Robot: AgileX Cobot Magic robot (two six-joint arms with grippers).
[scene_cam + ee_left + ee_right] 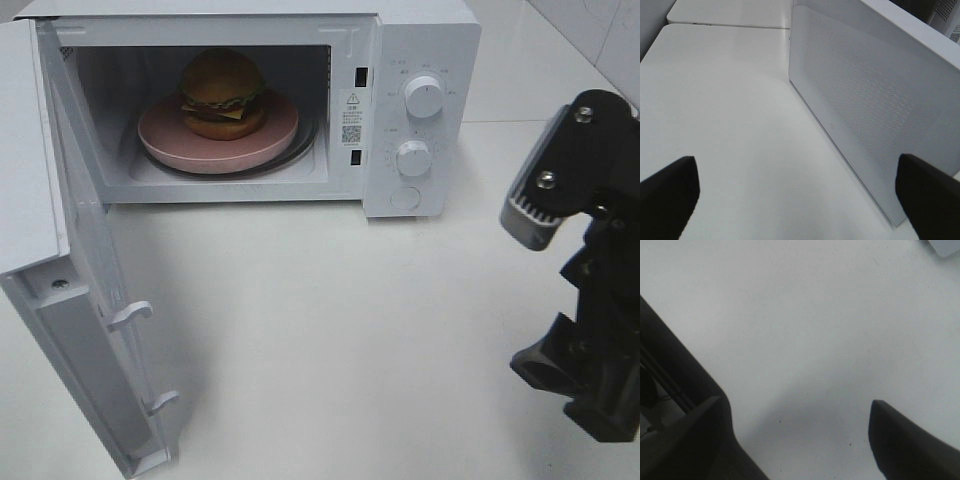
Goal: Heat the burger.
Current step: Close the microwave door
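We see our left tool (799, 200) released: its two dark fingertips (670, 195) stand wide apart with nothing between them, only the white surface (715, 125) below. Just beside it, in the left wrist view, rises the outer face of the microwave door (875, 110), a pale panel with a fine dotted mesh, standing upright on its edge over the surface.

Our right tool (800, 440) is likewise released, its dark fingers (910, 445) spread and grasping nothing, with bare surface beneath. A small grey corner (945, 246) shows at the edge of that view; we cannot tell what it is. From the high camera, the black right arm (585, 250) hangs at the right side, well apart from the microwave (450, 60).

The microwave sits at the back of the surface with its door (90, 330) swung fully open to the left. Inside the cavity, the burger (222, 92) rests upright in the middle of a round pink plate (270, 140). On the control panel to the right of the cavity we see two white knobs (424, 97), one above the other, and a round button (404, 197) below them.
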